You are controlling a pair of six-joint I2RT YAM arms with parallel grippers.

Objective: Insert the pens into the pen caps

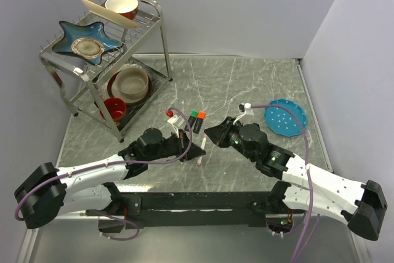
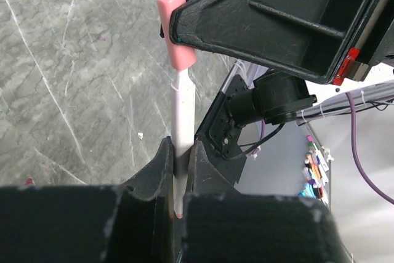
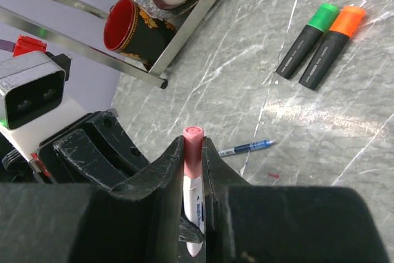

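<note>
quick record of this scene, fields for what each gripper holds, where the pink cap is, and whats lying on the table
left gripper: shut on the white pen, gripping its shaft
right gripper: shut on the pink cap
pink cap: sitting over the end of the white pen, between the two grippers
black highlighters: two, lying side by side on the table, green and orange caps on
blue ballpoint: lying on the table, in neither gripper
dish rack: far left corner, holding bowls and plates

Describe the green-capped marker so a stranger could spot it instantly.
Start at the metal dish rack at the far left. Right of its foot, two stubby black markers lie side by side. The green-capped marker is the one nearer the rack; its twin wears orange.
</note>
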